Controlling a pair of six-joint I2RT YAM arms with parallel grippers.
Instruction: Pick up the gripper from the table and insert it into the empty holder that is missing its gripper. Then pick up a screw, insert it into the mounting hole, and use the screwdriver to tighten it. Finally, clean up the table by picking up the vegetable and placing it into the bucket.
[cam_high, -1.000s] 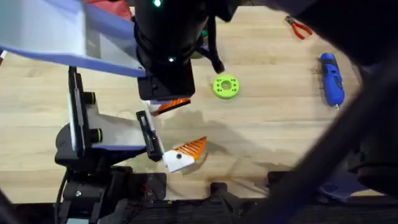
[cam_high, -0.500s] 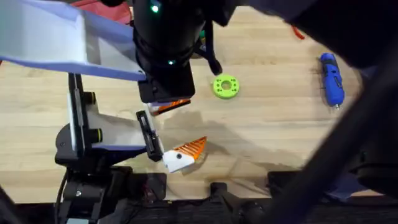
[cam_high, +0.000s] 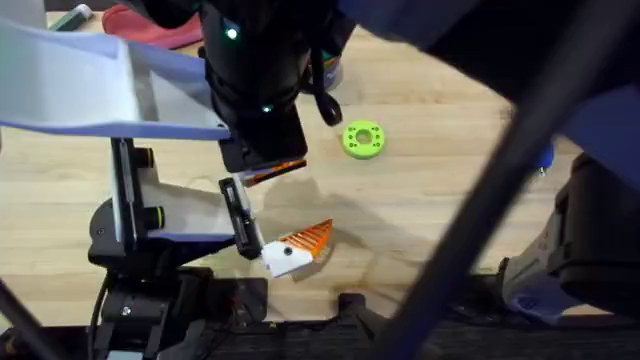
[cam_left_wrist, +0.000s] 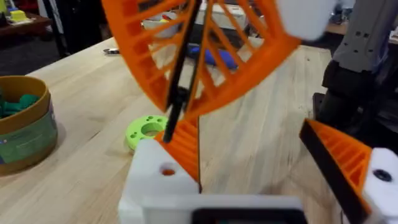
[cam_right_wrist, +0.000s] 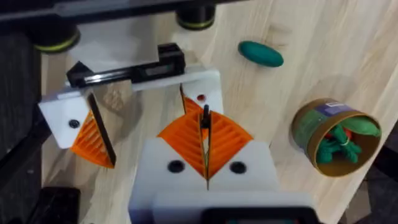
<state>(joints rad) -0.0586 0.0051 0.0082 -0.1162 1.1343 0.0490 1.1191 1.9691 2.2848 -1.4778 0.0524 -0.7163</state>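
Two orange pads (cam_right_wrist: 229, 140) of the right end effector (cam_right_wrist: 206, 132) are pressed together on a thin black pin (cam_right_wrist: 205, 112). The left end effector (cam_left_wrist: 245, 146) gapes wide, holding nothing. The vegetable (cam_right_wrist: 261, 53), a smooth dark-green oval, lies on the counter (cam_right_wrist: 277, 93) near the bucket (cam_right_wrist: 310, 127), with bare wood all around it.

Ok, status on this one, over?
Right gripper shut on a thin black pin, at the white mount. Left gripper open. Vegetable on the table, outside the bucket.
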